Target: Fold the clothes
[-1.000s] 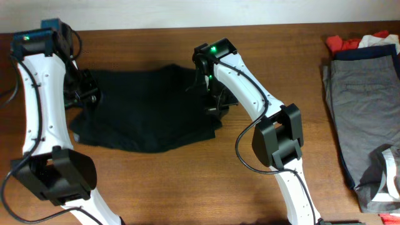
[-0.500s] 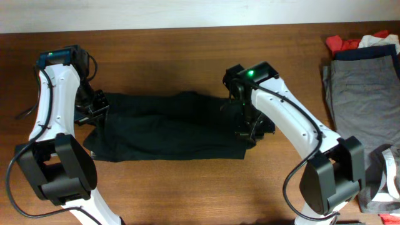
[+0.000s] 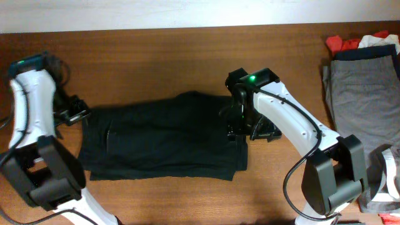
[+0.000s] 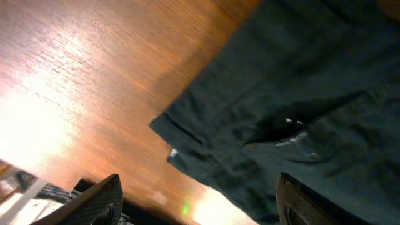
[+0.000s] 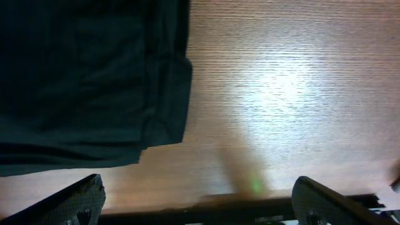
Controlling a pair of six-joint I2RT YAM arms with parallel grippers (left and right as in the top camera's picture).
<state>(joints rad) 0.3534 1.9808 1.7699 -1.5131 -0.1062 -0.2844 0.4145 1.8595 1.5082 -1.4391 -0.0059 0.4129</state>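
Both jaws released, gripping nothing, beside the black shorts (image 3: pixel 164 136) (spread on the table (image 3: pixel 156 56)). Risk: regrasping one layer only, dragging cloth askew.

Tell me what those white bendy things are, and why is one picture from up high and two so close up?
Those white bendy things are two robot arms. Each ends in a pincer, which works like two fingers. The big picture comes from a camera above the table. The two close pictures come from small cameras on the robot's wrists, so you see the tips of each pincer at the bottom.

A pair of black shorts lies spread flat on the wood. The left pincer is at one end of the shorts, and the right pincer is at the other. Both are open and hold nothing: in the close pictures their fingers stand wide apart over the cloth and table.

At the right edge is a pile of other clothes, grey on top with red, white and navy peeking out.
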